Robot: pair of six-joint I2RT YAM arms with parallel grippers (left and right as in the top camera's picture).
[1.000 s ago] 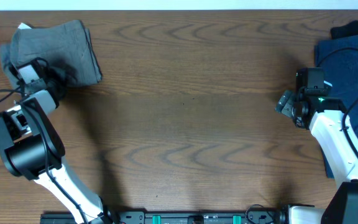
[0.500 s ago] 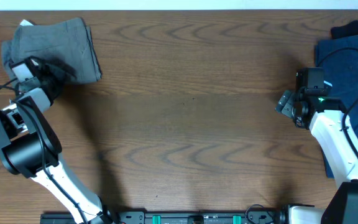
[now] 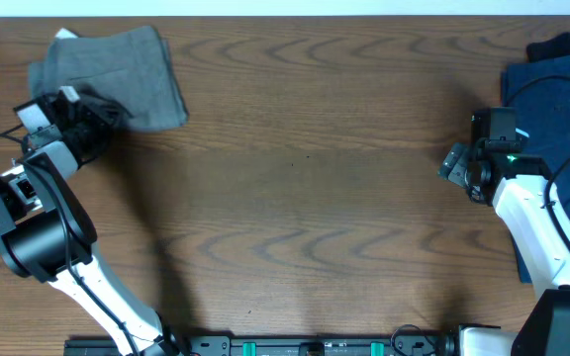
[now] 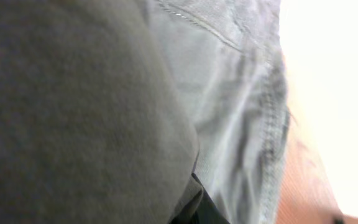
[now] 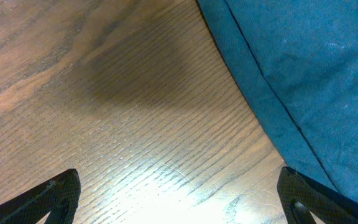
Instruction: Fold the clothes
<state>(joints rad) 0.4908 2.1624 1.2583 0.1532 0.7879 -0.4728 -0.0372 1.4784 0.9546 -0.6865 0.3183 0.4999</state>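
Most of the wooden desk (image 3: pixel 305 188) lies bare, a broad open stretch between the two arms. A dark blue garment (image 3: pixel 557 89) spreads along the right edge and runs out of frame. The folded grey-khaki shorts (image 3: pixel 117 71) sit at the far left corner, their far hem close to the desk's far edge. The left pincer (image 3: pixel 105 111) is clamped on their near left edge. The right pincer (image 3: pixel 453 166) gapes wide over bare wood just beside the blue garment. Since a second ago the shorts have slid rightward with the left pincer; the right arm has not moved.
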